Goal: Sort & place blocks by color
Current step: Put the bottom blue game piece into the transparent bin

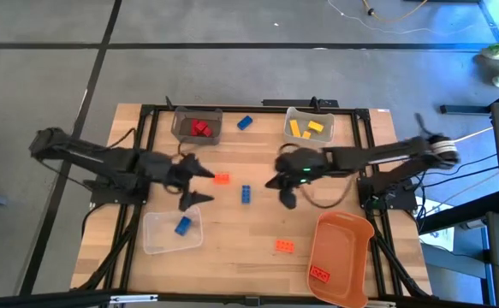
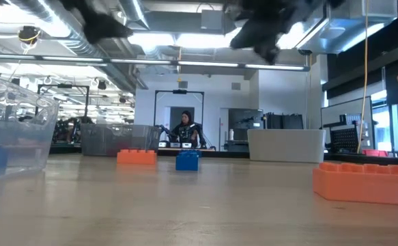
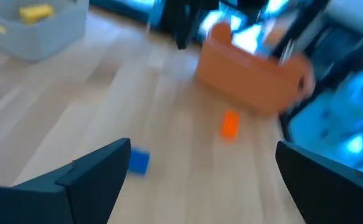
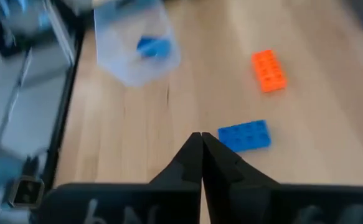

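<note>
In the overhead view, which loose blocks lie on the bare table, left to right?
Orange block → blue block at the middle and blue block between the far bins, nearly level → orange block by the orange tray.

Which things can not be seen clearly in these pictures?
- Low view: both grippers are cut off by the top edge; only dark blurred shapes show.
- Low view: the clear bin is cut by the left edge; its contents show only as a blue smear.
- Left wrist view: motion blur hides the studs of the orange brick.
- High view: the red bricks are too small to count.
</note>
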Controlling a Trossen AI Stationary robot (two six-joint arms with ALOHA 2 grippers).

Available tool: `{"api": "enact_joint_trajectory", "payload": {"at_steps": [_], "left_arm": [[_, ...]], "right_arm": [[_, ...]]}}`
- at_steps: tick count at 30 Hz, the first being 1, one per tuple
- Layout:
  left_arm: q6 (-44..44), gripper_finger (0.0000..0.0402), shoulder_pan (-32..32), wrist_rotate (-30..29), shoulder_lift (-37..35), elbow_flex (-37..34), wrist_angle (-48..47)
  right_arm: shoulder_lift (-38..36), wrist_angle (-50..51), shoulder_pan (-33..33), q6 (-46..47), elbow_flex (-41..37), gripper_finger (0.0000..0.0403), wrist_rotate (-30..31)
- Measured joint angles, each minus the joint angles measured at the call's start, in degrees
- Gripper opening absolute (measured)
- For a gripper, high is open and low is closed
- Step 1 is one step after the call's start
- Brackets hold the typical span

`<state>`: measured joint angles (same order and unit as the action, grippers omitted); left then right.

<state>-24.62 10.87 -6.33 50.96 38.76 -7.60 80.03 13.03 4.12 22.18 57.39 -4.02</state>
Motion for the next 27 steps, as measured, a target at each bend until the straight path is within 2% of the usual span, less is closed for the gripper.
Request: {"api": "enact_joint_trajectory", "payload": {"at_steps": [3, 5, 7, 14, 24, 27], "left_arm": [[-3.24, 0.0392, -6.99, 5.83, 0.04, -6.78, 17.47], [-6.93, 0.0392, -10.32, 6.96, 0.00, -10.50, 28.71], [-8.95, 0.0392, -12.51, 6.66, 0.00, -12.90, 35.11], [-7.03, 0.0392, -13.52, 6.30, 0.00, -13.64, 35.44], [-10.78, 0.0393, -12.63, 4.94, 0.00, -13.64, 36.97], [-10.28, 0.0391, -12.61, 4.49, 0.00, -13.64, 36.68]], "right_arm": [[-8.15, -4.66, 1.35, 1.98, -6.26, 0.0000, 5.40], [-12.58, -7.25, 1.92, 2.01, -9.52, 0.0000, 7.52], [-16.20, -9.84, 2.08, 1.35, -12.42, 0.0000, 7.91], [-22.55, -18.28, 2.07, -3.33, -17.52, 0.0000, 8.00], [-21.66, -25.23, 2.05, -7.58, -17.58, 0.0000, 8.02], [-20.82, -26.69, 2.01, -6.73, -17.58, 0.0000, 10.00]]}}
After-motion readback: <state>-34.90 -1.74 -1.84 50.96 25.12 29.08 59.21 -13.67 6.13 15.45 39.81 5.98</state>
